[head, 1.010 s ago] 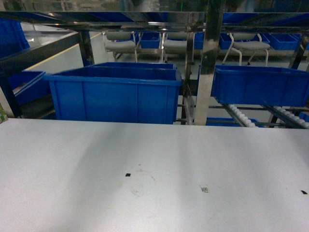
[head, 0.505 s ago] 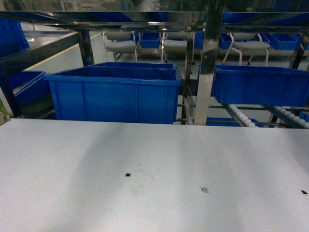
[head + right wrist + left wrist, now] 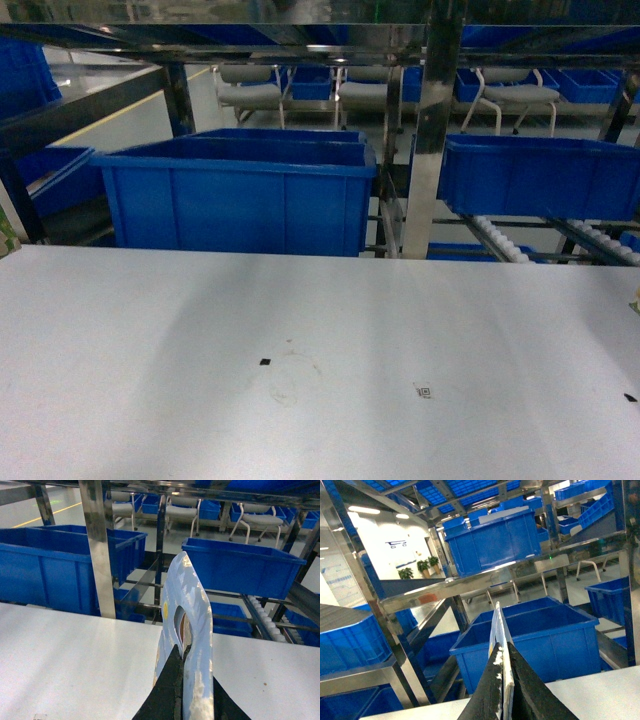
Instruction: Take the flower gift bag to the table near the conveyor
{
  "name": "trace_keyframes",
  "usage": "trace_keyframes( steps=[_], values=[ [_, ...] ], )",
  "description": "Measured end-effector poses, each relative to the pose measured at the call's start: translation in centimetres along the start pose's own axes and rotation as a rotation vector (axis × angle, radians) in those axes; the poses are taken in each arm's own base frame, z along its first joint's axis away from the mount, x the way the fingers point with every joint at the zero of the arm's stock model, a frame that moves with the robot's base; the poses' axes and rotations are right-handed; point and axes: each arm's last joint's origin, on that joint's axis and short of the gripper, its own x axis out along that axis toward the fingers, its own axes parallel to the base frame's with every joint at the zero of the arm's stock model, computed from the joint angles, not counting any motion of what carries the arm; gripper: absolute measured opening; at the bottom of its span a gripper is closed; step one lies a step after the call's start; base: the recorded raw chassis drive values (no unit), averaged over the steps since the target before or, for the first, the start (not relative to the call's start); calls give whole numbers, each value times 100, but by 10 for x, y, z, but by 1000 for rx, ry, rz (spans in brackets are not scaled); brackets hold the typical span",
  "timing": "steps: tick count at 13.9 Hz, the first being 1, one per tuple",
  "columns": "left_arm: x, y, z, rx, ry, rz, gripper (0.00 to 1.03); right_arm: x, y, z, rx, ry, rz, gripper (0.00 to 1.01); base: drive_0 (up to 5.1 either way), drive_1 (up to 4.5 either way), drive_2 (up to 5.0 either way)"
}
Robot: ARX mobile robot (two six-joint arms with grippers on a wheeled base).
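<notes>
The flower gift bag (image 3: pixel 192 600) is glossy pale blue with yellow specks and a cut-out handle. My right gripper (image 3: pixel 182 652) is shut on its top edge just below the handle hole and holds it above the table (image 3: pixel 65 650). In the left wrist view my left gripper (image 3: pixel 502 649) is shut on a thin pale blue and white bag edge (image 3: pixel 497 622), seen edge-on. The head view shows neither gripper. It shows the white-grey table (image 3: pixel 320 330) and a small sliver of bag (image 3: pixel 635 296) at the right border. The conveyor (image 3: pixel 498 237) of white rollers lies behind the table at the right.
Large blue bins (image 3: pixel 240 195) (image 3: pixel 535 175) sit on the steel rack behind the table's far edge. A shiny steel upright (image 3: pixel 432 130) stands between them. Small black markers (image 3: pixel 265 361) dot the tabletop. Chairs stand further back. A green sliver (image 3: pixel 5 236) shows at the left border.
A small sliver of the bag has come into the right border of the head view. Nothing else has moved.
</notes>
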Motion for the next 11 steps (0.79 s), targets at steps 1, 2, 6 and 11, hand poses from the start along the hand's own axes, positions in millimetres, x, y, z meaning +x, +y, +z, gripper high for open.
trace_keyframes(
  steps=[1,2,6,11],
  values=[
    [0,0,0,0,0,0,2,9,-1,-3,3,13,4,2,0,0,0],
    [0,0,0,0,0,0,2,17,-2,-7,4,16,23,2,0,0,0],
    [0,0,0,0,0,0,2,51,-11,-28,12,133,14,2,0,0,0],
    [0,0,0,0,-1,0,2,58,-25,-65,43,248,-13,2,0,0,0]
  ],
)
